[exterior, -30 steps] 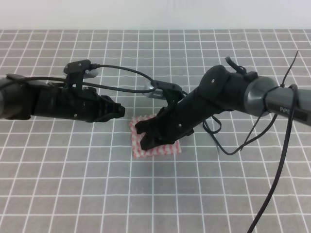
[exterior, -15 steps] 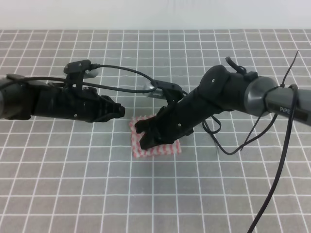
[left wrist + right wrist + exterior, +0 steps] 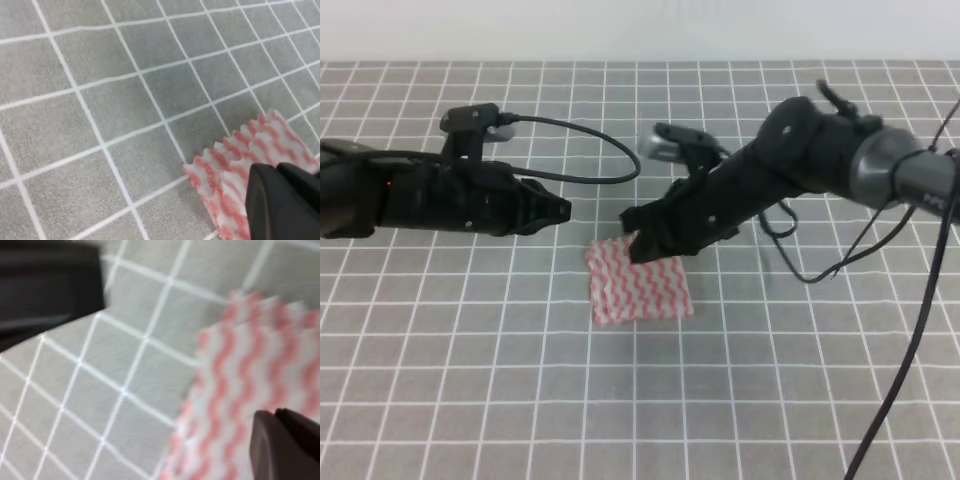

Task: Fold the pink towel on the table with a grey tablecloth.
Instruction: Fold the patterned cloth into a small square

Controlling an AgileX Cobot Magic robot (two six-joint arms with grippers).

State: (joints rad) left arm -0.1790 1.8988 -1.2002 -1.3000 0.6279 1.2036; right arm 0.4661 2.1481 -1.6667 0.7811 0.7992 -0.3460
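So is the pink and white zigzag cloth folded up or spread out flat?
Folded, it seems. The pink and white zigzag cloth lies flat as a small neat rectangle, and its serrated edge looks layered in the left wrist view. Neither gripper holds it.

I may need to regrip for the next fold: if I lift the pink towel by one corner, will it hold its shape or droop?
The pink towel would probably droop: it looks thin and lies flat on the grey tablecloth. It is likely very light, so a push may bunch or slide it. Its serrated edge shows layers that could separate when lifted.

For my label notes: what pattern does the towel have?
Pink-red and white wavy zigzag stripes on the pink towel; clearest in the exterior high view.
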